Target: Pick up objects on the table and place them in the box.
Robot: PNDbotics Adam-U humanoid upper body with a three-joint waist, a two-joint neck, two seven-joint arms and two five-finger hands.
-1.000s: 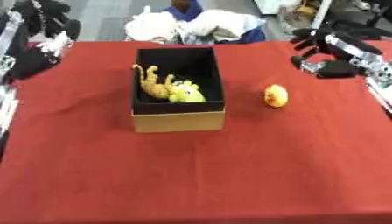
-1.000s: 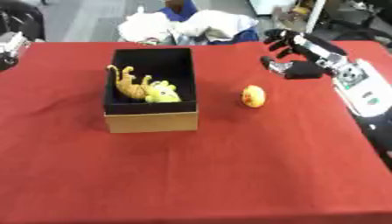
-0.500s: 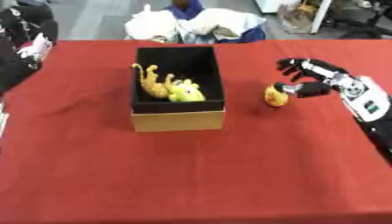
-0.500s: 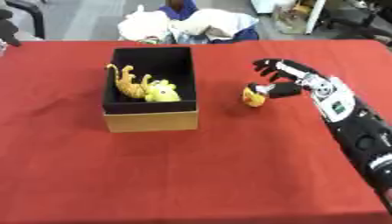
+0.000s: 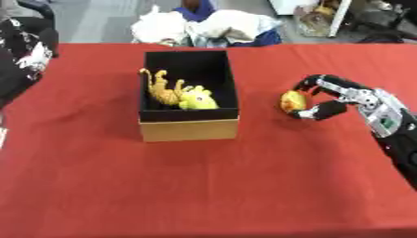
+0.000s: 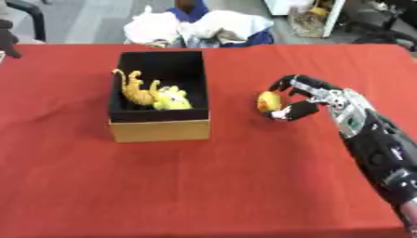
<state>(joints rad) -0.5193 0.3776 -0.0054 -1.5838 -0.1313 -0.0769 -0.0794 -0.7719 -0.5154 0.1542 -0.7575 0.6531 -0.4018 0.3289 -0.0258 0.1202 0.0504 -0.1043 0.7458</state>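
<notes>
Right robot hand (image 5: pixel 330 96) now around orange toy (image 5: pixel 292 101)

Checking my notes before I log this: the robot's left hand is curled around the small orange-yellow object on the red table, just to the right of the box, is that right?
Not quite: it is the right hand, not the left, whose fingers and thumb curl around the small orange-yellow object. The right eye view shows its arm coming in from the right side. The rest holds: the object sits on the red table, just right of the box.

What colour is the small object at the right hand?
Yellow-orange, clearest in the left eye view.
</notes>
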